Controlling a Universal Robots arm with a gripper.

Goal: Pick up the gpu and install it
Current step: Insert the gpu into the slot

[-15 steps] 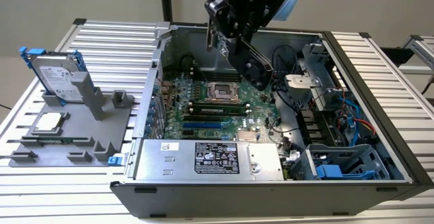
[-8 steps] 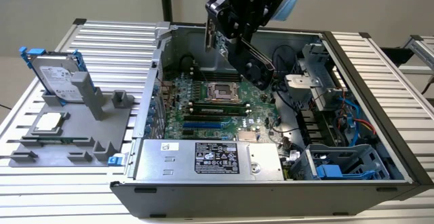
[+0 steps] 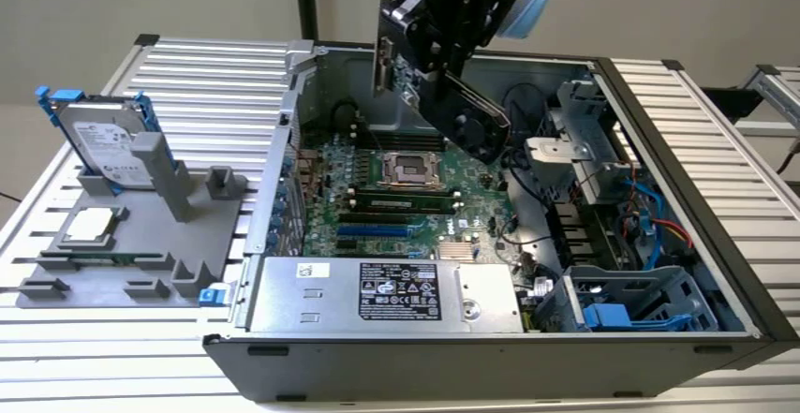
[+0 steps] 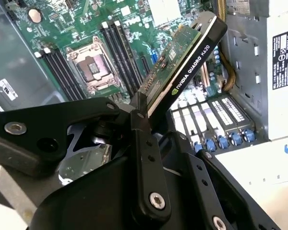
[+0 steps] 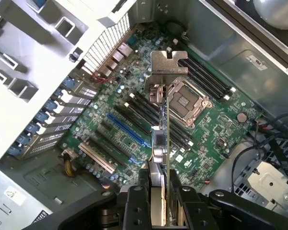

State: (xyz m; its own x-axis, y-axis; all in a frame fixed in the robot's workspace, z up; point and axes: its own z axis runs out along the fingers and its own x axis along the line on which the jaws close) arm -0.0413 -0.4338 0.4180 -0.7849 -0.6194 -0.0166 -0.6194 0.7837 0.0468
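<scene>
Gripper (image 5: 158, 194): clamped on gpu (image 5: 160, 139).
Pickup: done; held in air over motherboard (image 5: 216, 139).
Install: pending; gpu not yet seated.

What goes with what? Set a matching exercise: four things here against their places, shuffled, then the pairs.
1 gpu
2 hard drive
3 power supply
4 CPU socket

A on the motherboard
B upright in the grey holder outside the case
C clamped in the gripper
D silver box inside the case, at its edge nearest the exterior camera

Pairs: 1-C, 2-B, 3-D, 4-A
</scene>
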